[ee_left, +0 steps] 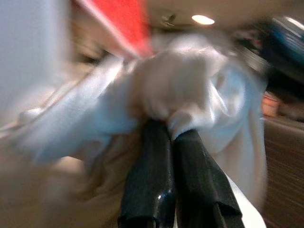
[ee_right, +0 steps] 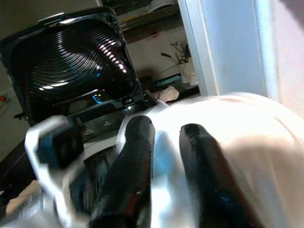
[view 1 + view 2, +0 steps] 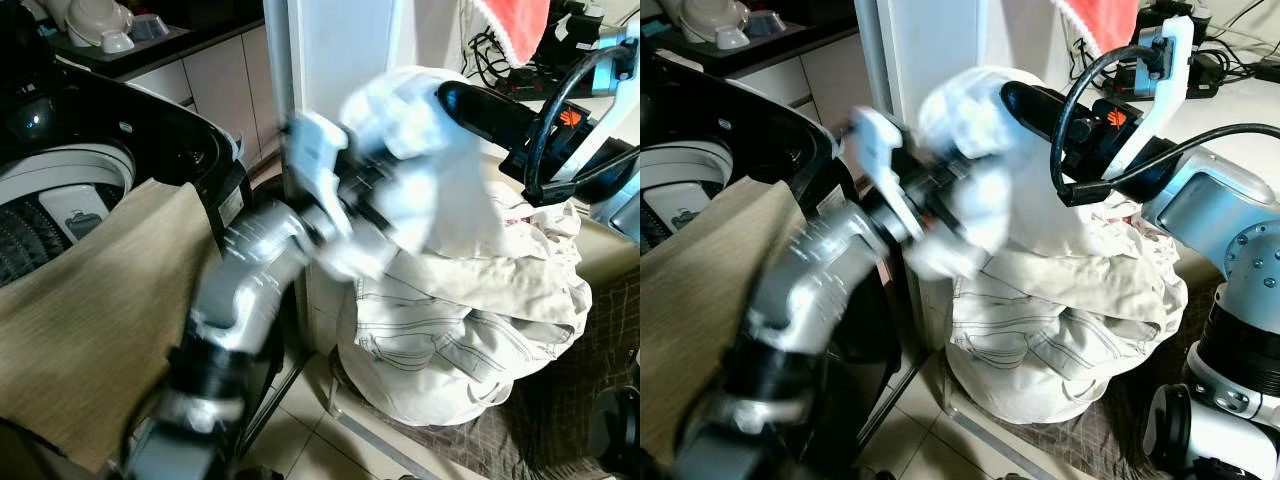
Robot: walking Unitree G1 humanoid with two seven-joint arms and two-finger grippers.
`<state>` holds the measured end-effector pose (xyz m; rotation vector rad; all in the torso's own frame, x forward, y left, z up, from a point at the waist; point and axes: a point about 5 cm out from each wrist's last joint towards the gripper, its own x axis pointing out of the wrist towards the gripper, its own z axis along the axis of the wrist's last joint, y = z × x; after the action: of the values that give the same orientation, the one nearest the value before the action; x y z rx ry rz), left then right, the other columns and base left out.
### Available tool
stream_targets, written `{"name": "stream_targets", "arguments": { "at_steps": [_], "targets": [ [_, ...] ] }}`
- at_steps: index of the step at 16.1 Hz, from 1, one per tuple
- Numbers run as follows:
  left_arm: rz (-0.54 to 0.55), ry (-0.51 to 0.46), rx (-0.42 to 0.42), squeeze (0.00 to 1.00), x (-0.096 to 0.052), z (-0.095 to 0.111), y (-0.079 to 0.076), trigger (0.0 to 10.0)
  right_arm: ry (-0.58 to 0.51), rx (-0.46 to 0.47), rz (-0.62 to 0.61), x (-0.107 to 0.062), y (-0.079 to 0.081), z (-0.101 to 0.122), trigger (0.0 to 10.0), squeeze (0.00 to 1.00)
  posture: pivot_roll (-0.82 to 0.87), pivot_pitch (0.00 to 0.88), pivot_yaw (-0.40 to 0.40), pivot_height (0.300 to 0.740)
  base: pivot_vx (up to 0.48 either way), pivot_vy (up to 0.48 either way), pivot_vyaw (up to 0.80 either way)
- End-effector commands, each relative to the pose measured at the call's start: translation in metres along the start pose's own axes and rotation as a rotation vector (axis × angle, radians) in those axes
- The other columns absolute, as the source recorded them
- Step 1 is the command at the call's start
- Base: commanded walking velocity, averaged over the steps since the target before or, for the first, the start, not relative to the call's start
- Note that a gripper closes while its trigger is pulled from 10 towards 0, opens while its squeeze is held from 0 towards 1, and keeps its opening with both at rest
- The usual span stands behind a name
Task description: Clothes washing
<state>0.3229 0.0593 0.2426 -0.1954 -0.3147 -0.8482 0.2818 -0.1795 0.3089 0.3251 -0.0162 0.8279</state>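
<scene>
Closest up is the blurry silver left arm (image 3: 240,290), reaching across to the laundry. Behind it, well off to the left tool's side, sits the black top-load washing machine (image 3: 90,150) with its lid up and a tan cloth (image 3: 90,300) draped over the front edge. Next, the big heap of white clothes (image 3: 470,330) just below both tools. The left tool (image 1: 168,126) is pinched together on a white garment (image 3: 420,150). The right tool (image 2: 164,130) rests on that same garment, fingers apart.

Bright indoor light, left arm (image 3: 250,290) motion-blurred, left wrist view v. soft, ceiling lamp (image 1: 203,19) glare
</scene>
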Motion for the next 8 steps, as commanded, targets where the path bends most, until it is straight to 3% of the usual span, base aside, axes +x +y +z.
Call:
{"name": "stream_targets", "arguments": {
  "at_steps": [1, 2, 3, 4, 6, 7, 8],
  "targets": [
    [0.076, -0.085, 0.052, 0.00, -0.003, 0.021, 0.016, 0.0, -0.008, -0.038, -0.009, -0.001, 0.002, 0.004, 10.0, 1.00, -0.17, 0.000, 0.052, 0.740, 0.000, 0.000, 0.00],
    [0.149, -0.140, 0.106, 0.00, -0.008, 0.038, 0.032, 0.0, -0.011, -0.052, 0.005, -0.002, 0.005, 0.004, 10.0, 0.00, -0.16, 0.000, 0.051, 0.740, 0.000, 0.000, 0.00],
    [0.205, -0.179, 0.170, 0.00, -0.012, 0.053, 0.045, 0.0, -0.018, -0.059, 0.025, -0.003, 0.008, 0.004, 10.0, 0.00, -0.16, 0.000, 0.051, 0.740, 0.000, 0.000, 0.00],
    [0.331, -0.257, 0.304, 0.00, -0.021, 0.087, 0.071, 0.0, -0.022, -0.075, 0.053, -0.003, 0.013, 0.003, 10.0, 0.00, -0.16, 0.000, 0.052, 0.740, 0.000, 0.000, 0.00],
    [0.602, -0.422, 0.644, 0.00, -0.043, 0.181, 0.113, 0.0, -0.026, -0.085, 0.078, -0.003, 0.017, 0.002, 10.0, 0.00, -0.15, 0.000, 0.046, 0.740, 0.000, 0.000, 0.00],
    [0.683, -0.487, 0.814, 0.00, -0.053, 0.224, 0.118, 0.0, -0.026, -0.089, 0.079, -0.002, 0.016, 0.003, 10.0, 0.00, -0.15, 0.000, 0.046, 0.740, 0.000, 0.000, 0.00],
    [0.746, -0.546, 0.939, 0.00, -0.060, 0.252, 0.116, 0.0, -0.029, -0.092, 0.072, -0.002, 0.015, 0.003, 10.0, 0.00, -0.15, 0.000, 0.046, 0.740, 0.000, 0.000, 0.00]
  ]
}}
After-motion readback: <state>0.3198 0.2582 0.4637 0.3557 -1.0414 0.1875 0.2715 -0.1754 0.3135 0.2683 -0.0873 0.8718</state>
